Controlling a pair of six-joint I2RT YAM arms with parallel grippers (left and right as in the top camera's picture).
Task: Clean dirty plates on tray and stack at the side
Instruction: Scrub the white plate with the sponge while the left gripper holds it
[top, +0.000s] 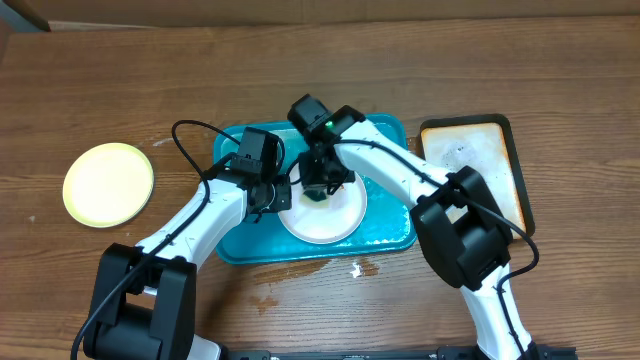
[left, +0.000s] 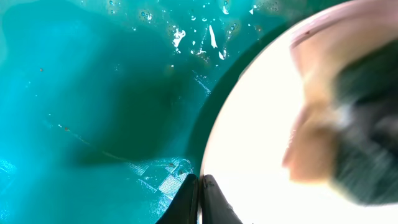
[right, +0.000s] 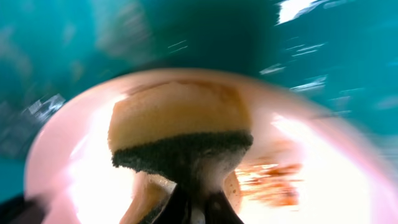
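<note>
**Scrubbing step in hand on white plate**

The white plate lies in the teal tray. The left claw is clamped on its left rim. The right claw grips a sponge pressed onto the plate. Brown smears show. Judged next: wipe them off, then stack the plate on the yellow-green plate at left. The right wrist view is blurred.

The tray lies on the surface, under both end effectors; a plate lies in the tray; the left end effector pinches this plate's left rim; the right end effector, just to the right of the left one, holds a sponge down on the plate; a lone plate lies on the surface well to the left of the left end effector; a second tray lies on the surface to the right of the right end effector, just beside the tray.
</note>
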